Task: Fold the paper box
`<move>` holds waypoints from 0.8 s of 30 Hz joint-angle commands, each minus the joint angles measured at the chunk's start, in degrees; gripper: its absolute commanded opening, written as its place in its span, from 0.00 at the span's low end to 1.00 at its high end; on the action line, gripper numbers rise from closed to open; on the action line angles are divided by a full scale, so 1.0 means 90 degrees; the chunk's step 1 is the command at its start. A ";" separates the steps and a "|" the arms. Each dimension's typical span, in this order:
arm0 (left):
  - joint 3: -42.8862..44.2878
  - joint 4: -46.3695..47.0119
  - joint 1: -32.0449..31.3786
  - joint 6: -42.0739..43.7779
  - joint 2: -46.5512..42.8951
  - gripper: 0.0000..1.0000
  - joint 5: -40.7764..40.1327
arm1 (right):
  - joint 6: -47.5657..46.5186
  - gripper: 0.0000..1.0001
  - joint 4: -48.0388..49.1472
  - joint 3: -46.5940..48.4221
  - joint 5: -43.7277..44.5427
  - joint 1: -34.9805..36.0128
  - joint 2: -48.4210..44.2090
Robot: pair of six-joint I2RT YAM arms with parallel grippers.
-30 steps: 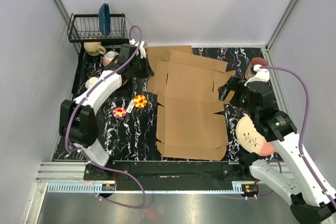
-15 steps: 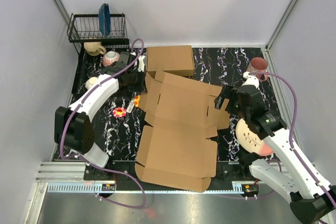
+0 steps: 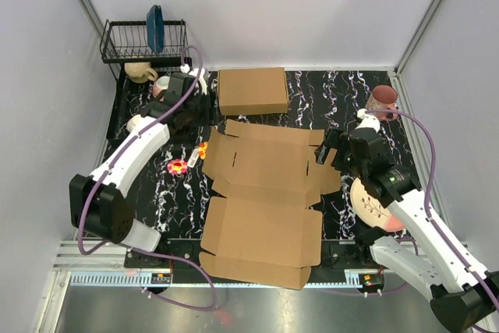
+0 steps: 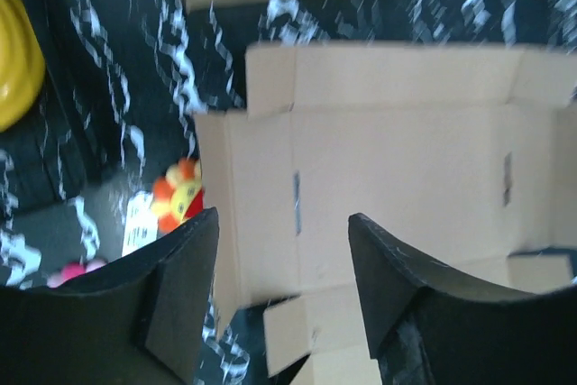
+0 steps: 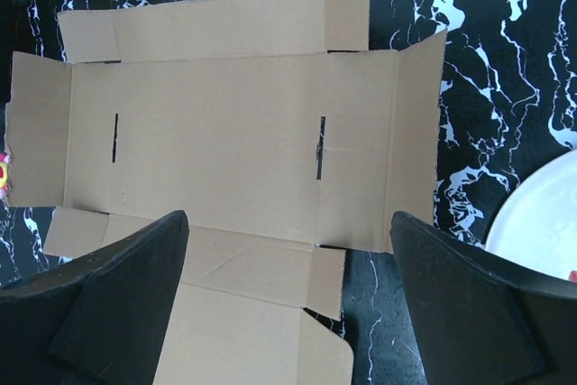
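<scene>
A black table top with white marbling [image 3: 343, 91] carries everything. Across its middle lies the paper box [image 3: 265, 193], a large sheet of plain brown corrugated cardboard, die-cut with flaps and slots. It is opened out flat, its near panel reaching over the table's near edge and its far flaps ending just short of a smaller, neatly formed brown cardboard box [image 3: 252, 90] at the back.

A black wire dish rack [image 3: 144, 43] stands in the far left corner with a blue plate [image 3: 155, 27] upright in it. A white plate with a dark branch drawing [image 3: 374, 204] lies at the right, partly under the right arm.

The left gripper [image 4: 284, 223] hangs above the sheet's far left corner, fingers partly open and holding nothing. The right gripper [image 5: 287, 223] hangs over the sheet's right half, jaws wide apart and empty.

A reddish-brown mug [image 3: 382, 99] stands at the far right, and a beige mug [image 3: 140, 72] sits below the rack. An orange and yellow flower toy [image 3: 207, 150] touches the sheet's left edge, with a pink and yellow flower toy [image 3: 178, 166] near it.
</scene>
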 commanded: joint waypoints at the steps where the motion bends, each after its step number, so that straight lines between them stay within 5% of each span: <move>1: -0.0140 0.2045 0.0002 -0.0560 -0.0048 0.62 0.0132 | 0.0075 1.00 0.0616 -0.0128 -0.0228 0.0007 0.0100; 6: -0.0345 0.3198 -0.0018 -0.0706 0.1036 0.48 0.0710 | 0.0202 1.00 0.0967 -0.0256 -0.0336 0.0007 0.0373; 10: -0.0541 0.3798 -0.0037 -0.0990 0.1447 0.47 0.0379 | 0.0212 1.00 0.1192 -0.0207 -0.0569 0.0007 0.0637; 17: -0.0004 0.3310 -0.0067 -0.1029 0.2082 0.48 -0.0520 | 0.0212 1.00 0.1583 -0.0188 -0.0756 -0.0003 0.1115; 24: 0.0211 0.3076 -0.0086 -0.0922 0.2570 0.47 -0.0433 | 0.0221 1.00 0.1788 -0.0139 -0.0805 0.0007 0.1525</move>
